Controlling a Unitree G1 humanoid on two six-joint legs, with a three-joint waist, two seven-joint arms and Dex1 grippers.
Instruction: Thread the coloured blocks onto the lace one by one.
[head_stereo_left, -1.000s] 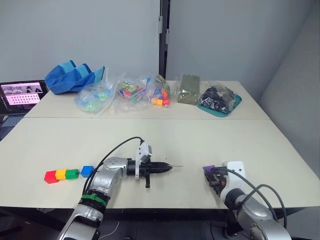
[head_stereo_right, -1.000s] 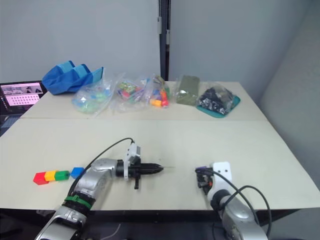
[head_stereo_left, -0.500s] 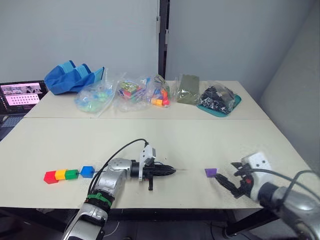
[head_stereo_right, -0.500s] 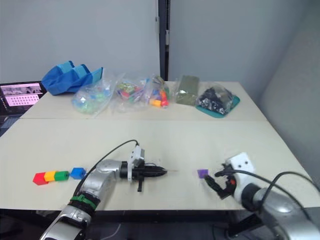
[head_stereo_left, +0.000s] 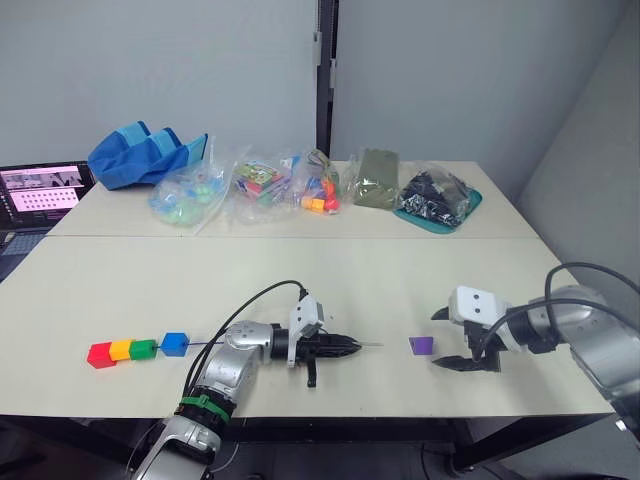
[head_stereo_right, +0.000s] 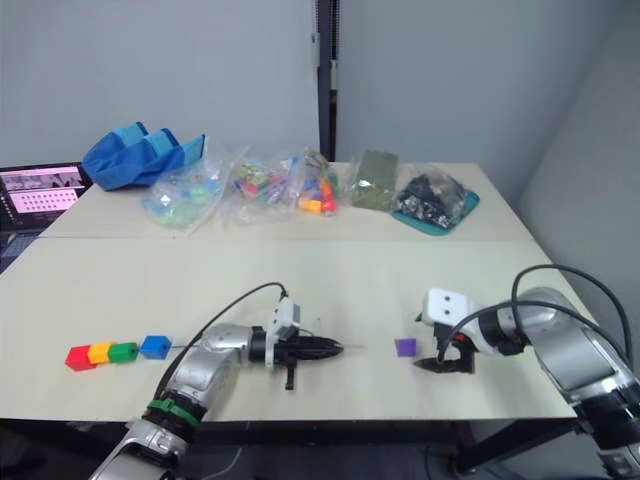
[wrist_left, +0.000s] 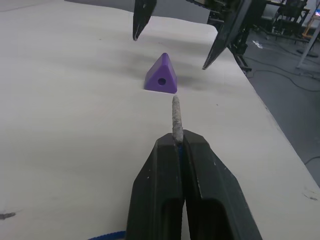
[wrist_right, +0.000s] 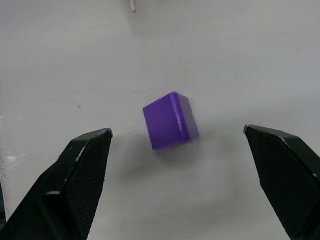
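Our left gripper (wrist_left: 176, 145) has its fingers pinched tight on the lace (wrist_left: 175, 117) just behind its pale tip, which points at the purple block (wrist_left: 161, 74). Our right gripper (wrist_right: 180, 165) is spread wide, holding nothing, fingers either side of that block but apart from it. Block sits on the table (head_stereo_left: 400, 275) btwn both grippers. Red, yellow, green & blue blocks (head_stereo_left: 137, 349) lie in a row on the lace, far left.

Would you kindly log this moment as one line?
left gripper: shut on lace tip | right gripper: open around purple block | four blocks threaded
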